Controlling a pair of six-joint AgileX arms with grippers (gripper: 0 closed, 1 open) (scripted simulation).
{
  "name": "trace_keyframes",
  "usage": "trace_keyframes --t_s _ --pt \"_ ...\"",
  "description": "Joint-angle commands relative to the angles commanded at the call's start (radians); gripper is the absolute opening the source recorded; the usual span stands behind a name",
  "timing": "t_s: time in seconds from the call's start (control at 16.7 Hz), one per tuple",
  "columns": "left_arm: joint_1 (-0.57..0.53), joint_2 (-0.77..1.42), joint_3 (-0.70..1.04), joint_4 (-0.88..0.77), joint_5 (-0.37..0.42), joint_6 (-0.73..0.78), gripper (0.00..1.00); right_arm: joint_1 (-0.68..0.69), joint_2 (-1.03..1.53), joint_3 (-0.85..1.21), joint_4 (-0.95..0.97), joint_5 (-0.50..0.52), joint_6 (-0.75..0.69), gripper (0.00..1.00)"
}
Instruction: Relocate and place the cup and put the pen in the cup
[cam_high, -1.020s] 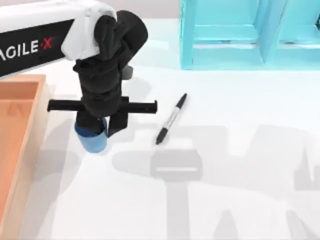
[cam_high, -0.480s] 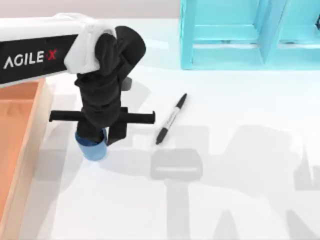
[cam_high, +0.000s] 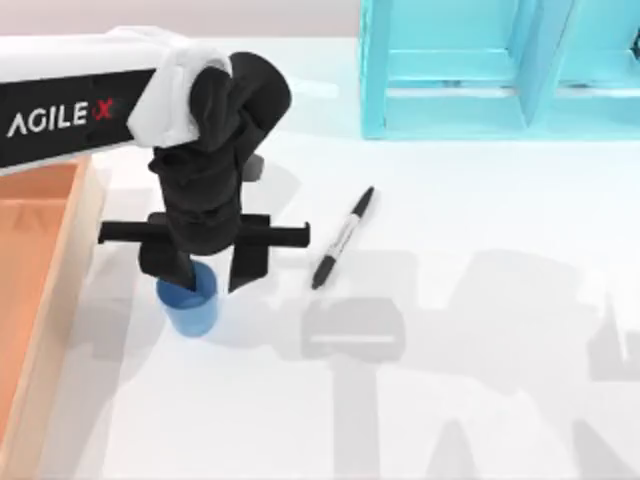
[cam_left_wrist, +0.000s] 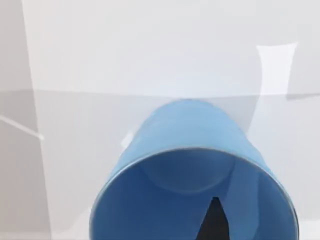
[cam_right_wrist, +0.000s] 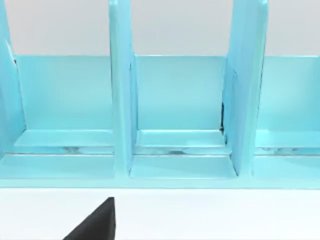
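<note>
The small blue cup (cam_high: 192, 308) stands upright on the white table, left of centre. My left gripper (cam_high: 207, 270) hangs right over it, open, with its fingers spread to either side of the rim. In the left wrist view the cup (cam_left_wrist: 200, 150) is seen from close above its mouth, and one black fingertip (cam_left_wrist: 215, 222) shows against its inside. The black pen (cam_high: 342, 238) lies flat on the table to the right of the cup, slanted, apart from both. A dark fingertip (cam_right_wrist: 95, 222) of my right gripper shows in the right wrist view, facing the shelf.
A wooden tray (cam_high: 60, 300) runs along the left edge, close to the cup. A large turquoise shelf unit (cam_high: 450, 100) stands at the back right, its compartments (cam_right_wrist: 175, 145) open toward the table.
The left gripper's fingers have spread apart and let go of the cup, which now stands on the table slightly lower in the view. The pen has not moved.
</note>
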Motion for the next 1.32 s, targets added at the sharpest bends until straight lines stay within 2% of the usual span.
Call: trace_keyframes --t_s 0.24,0.3,0.9,1.08,1.32 --pt "0.0 0.0 0.0 0.0 0.0 0.0 0.98 0.0 0.0 0.0 0.0 0.0 0.0 1.0" --pt "0.0 0.0 0.0 0.0 0.0 0.0 1.0 0.0 0.0 0.0 0.0 0.0 0.0 1.0" --pt "-0.004 0.002 0.016 -0.016 0.0 0.0 1.0 0.0 0.0 0.0 0.0 0.0 0.0 1.0" --pt "-0.01 0.008 0.117 -0.118 -0.001 -0.001 1.0 0.0 0.0 0.0 0.0 0.0 0.0 1.0" --pt "-0.013 0.006 0.356 -0.372 0.001 -0.004 1.0 0.0 0.0 0.0 0.0 0.0 0.0 1.0"
